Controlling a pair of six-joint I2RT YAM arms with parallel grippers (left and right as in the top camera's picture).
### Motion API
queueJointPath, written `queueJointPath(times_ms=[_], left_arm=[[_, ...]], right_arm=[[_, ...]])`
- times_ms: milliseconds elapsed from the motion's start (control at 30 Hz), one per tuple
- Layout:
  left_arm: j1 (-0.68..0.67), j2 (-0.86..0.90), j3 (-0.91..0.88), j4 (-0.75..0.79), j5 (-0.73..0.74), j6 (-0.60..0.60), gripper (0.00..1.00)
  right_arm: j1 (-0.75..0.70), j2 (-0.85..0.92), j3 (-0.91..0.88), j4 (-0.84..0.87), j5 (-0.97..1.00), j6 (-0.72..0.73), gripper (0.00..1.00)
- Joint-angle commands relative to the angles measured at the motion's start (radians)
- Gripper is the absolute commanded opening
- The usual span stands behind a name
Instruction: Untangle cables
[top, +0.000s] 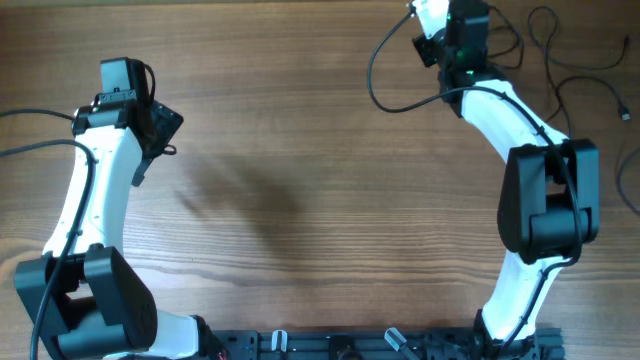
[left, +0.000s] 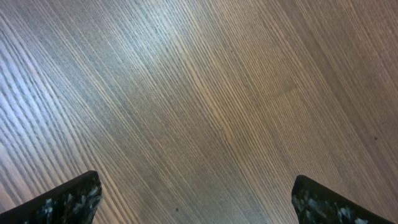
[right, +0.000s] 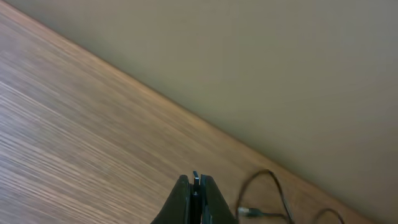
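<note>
Several thin black cables (top: 556, 60) lie as loose strands on the wooden table (top: 320, 150) at the far right back, one ending in a small plug (top: 624, 114). My right gripper (top: 420, 18) is at the back edge, left of them. In the right wrist view it (right: 196, 182) is shut, with a thin black cable tip pinched between the fingers. A cable loop (right: 268, 186) with a silver plug (right: 244, 212) lies just right of it. My left gripper (top: 166, 124) is open and empty over bare wood (left: 196, 180).
A thicker black arm cable (top: 378, 80) loops off the right arm at the back. The table's back edge meets a beige wall (right: 280, 74) just beyond the right gripper. The arm bases stand at the front edge (top: 380, 345).
</note>
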Motion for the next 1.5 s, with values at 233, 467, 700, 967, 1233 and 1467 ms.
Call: queueJointPath(times_ms=[233, 467, 700, 967, 1233, 1467], left_arm=[[0.003, 0.005, -0.003, 0.0, -0.006, -0.009, 1.0], [0.003, 0.005, -0.003, 0.0, -0.006, -0.009, 1.0], [0.003, 0.005, -0.003, 0.0, -0.006, -0.009, 1.0], [0.003, 0.005, -0.003, 0.0, -0.006, -0.009, 1.0], [0.003, 0.005, -0.003, 0.0, -0.006, -0.009, 1.0], [0.003, 0.005, -0.003, 0.0, -0.006, -0.009, 1.0]], right_arm=[[-0.068, -0.116, 0.01, -0.089, -0.021, 0.441, 1.0], [-0.097, -0.638, 0.01, -0.556, -0.021, 0.491, 1.0], [-0.109, -1.132, 0.01, -1.054, -0.022, 0.55, 1.0], [-0.109, -1.272, 0.01, -1.443, -0.022, 0.551, 1.0], [-0.109, -1.271, 0.009, -1.462, -0.022, 0.55, 1.0], [-0.109, -1.271, 0.009, -1.462, -0.022, 0.55, 1.0]])
